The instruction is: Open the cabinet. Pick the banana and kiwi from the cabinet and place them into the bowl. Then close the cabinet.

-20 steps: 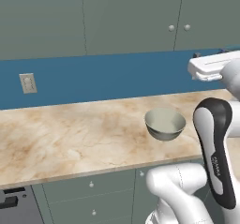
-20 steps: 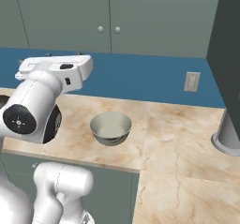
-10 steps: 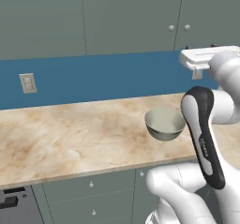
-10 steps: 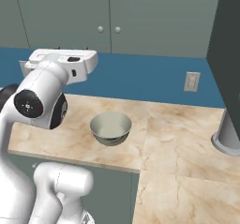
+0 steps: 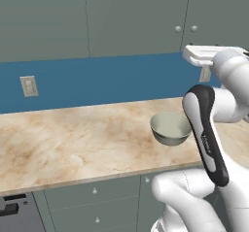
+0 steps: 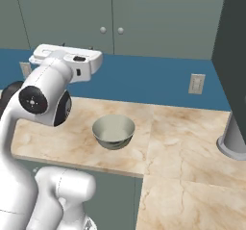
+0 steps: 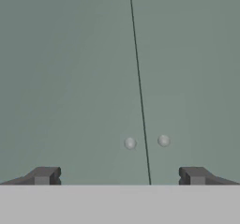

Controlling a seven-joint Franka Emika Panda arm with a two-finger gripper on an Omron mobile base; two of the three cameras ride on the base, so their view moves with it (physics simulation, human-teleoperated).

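Note:
The cabinet [image 5: 194, 17] [image 6: 115, 12] [image 7: 93, 78] is the grey-green wall cabinet with both doors shut, and two small white knobs [image 7: 130, 143] sit side by side near the seam. My gripper [image 7: 119, 176] points at the doors from some way off, open, with nothing between its fingers. The hand [image 5: 206, 56] [image 6: 67, 60] is raised below the knobs, in front of the blue backsplash. The grey metallic bowl [image 5: 170, 128] [image 6: 113, 131] stands empty on the counter beneath it. The banana and kiwi are hidden.
A marble counter [image 5: 73, 143] [image 6: 192, 176] runs along the wall and turns a corner at the right. Wall outlets [image 5: 28, 86] [image 6: 196, 83] sit on the blue backsplash. A grey post base [image 6: 234, 140] stands at the far right. Drawer fronts [image 5: 92, 197] lie below.
The hand has risen and turned toward the cabinet doors, and the arm's upper link has swung more upright. The bowl has not moved.

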